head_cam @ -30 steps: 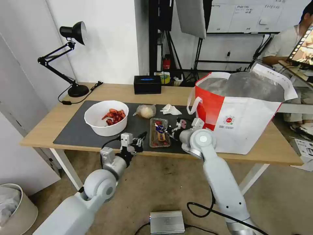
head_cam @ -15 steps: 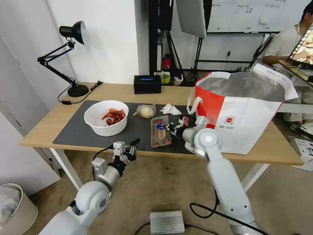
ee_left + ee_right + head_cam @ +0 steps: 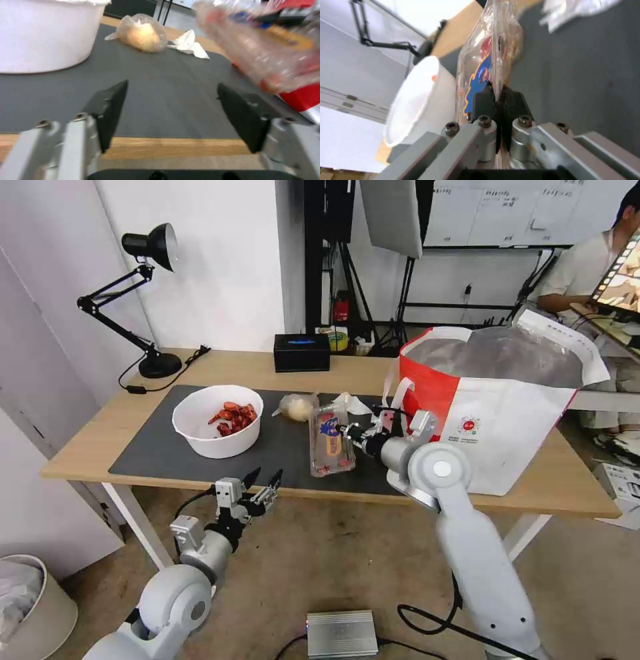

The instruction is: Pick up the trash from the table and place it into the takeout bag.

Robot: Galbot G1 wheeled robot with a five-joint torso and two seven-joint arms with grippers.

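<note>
Just beside the takeout bag (image 3: 497,413), on its bowl-facing side, we have the right tool (image 3: 351,433) with its dark pads pressed together on the edge of the clear hinged tray (image 3: 330,440). That tray is thin, glossy, crinkly plastic with blue, orange and red showing through it, and it is tipped up off the dark grey mat (image 3: 160,453), its lower end close above the mat. From the right wrist we see the tray (image 3: 486,62) standing edge-on between the black fingers (image 3: 483,102), nipped tight.

We see the bag standing upright on the light-wood bench (image 3: 93,437), a boxy white-and-red tote with crinkled silver foil inside, soft white loop handles and a small round logo on its white face.

Farther from the bag than the tray, the round white bowl (image 3: 218,420) sits on the mat, smooth-walled, red crayfish shells heaped inside. Between bowl and bag, toward the far edge of the mat, lie the small clear bag with its whitish lump (image 3: 297,407) and the crumpled white tissue (image 3: 353,404), the tissue nearer the tote.

Our left tool (image 3: 261,489) hangs off the near edge of the bench, well apart from the bag, its two black wedge-shaped fingers (image 3: 108,110) spread wide and gripping nothing.
</note>
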